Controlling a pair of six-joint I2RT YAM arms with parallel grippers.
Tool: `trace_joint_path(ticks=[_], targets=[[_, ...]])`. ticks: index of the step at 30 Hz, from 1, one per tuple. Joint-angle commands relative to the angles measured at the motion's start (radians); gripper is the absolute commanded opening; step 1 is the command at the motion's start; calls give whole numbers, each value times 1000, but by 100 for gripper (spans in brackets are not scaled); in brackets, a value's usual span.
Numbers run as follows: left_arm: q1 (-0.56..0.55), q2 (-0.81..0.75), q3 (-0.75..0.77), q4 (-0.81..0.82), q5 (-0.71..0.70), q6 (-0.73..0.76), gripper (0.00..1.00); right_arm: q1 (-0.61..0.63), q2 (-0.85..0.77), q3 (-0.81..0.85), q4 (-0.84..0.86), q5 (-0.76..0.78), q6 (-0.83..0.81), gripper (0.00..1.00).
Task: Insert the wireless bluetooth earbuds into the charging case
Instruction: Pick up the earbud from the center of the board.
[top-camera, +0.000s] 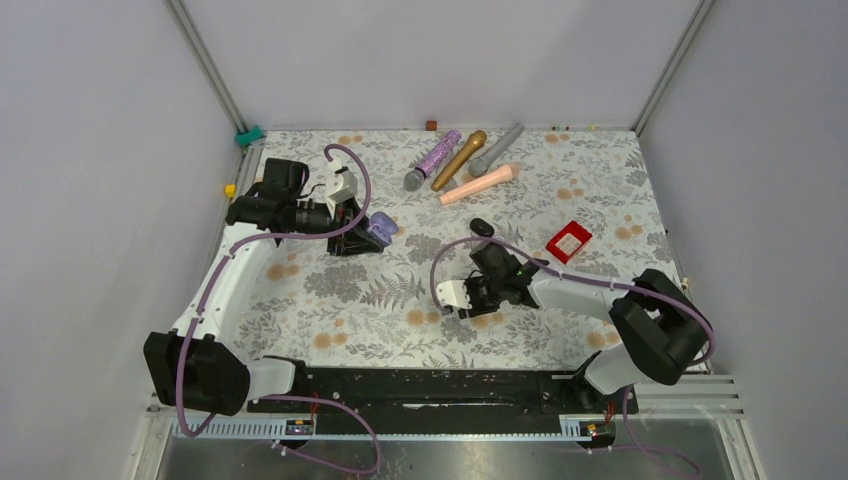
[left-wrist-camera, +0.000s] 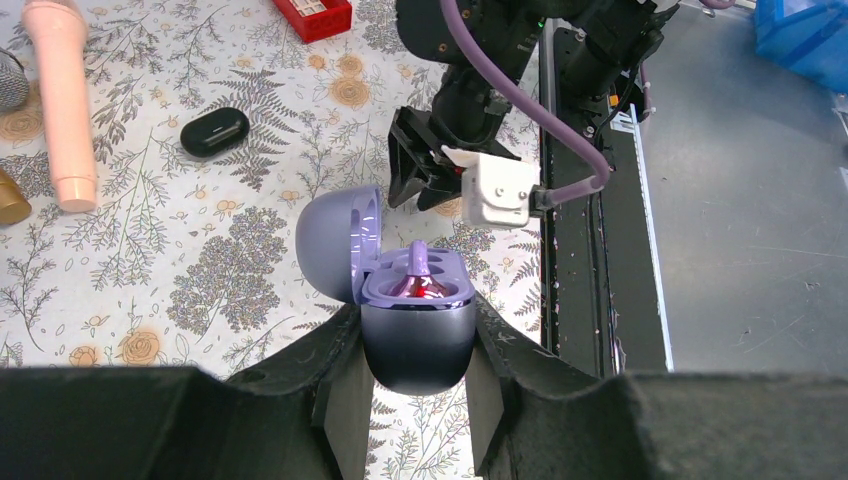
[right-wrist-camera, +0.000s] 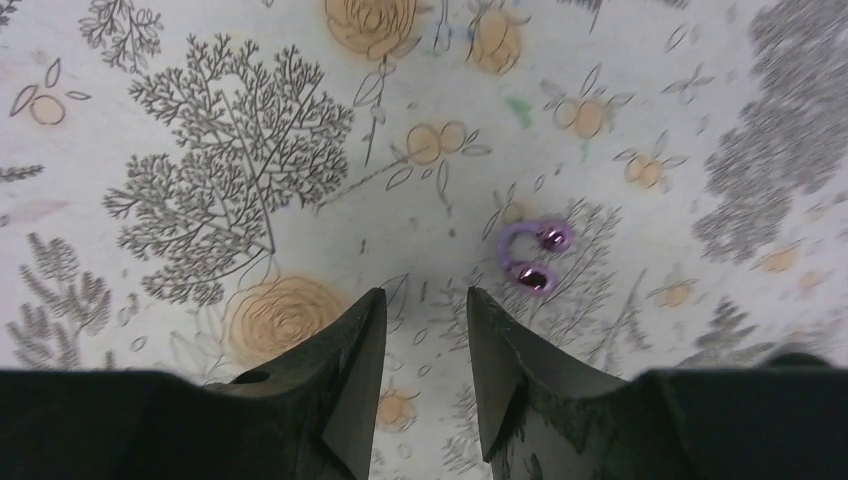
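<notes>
Clamping the open charging case (left-wrist-camera: 415, 345) by its lower shell in my left pincer (left-wrist-camera: 418, 325), one bud (left-wrist-camera: 418, 280) seated inside, I held my right pincer (right-wrist-camera: 424, 300) narrow and empty just beside a purple earbud (right-wrist-camera: 533, 276) lying on the worktop (right-wrist-camera: 200, 100). I judged that earbud feather-light, rigid and slippery with gloss, best nipped across its curved bridge. Blur hid its exact shape, and I could not make out the case's second socket.
</notes>
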Motion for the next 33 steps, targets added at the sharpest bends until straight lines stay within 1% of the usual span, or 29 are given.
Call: trace_joint_path(ticks=[1, 5, 8, 14, 29, 33], targets=[[5, -18, 10, 28, 43, 6, 0, 27, -36, -106, 300, 37, -170, 43], [9, -22, 8, 27, 46, 7, 0, 39, -37, -136, 357, 56, -187, 42], [10, -26, 8, 27, 47, 7, 0, 48, -37, -149, 360, 74, -209, 40], [12, -30, 8, 27, 52, 8, 0, 49, -38, -157, 347, 121, -205, 38], [16, -22, 8, 28, 59, 7, 0, 49, 39, -89, 338, 183, -190, 37], [16, -20, 8, 27, 61, 7, 0, 49, 58, -71, 333, 189, -196, 35]])
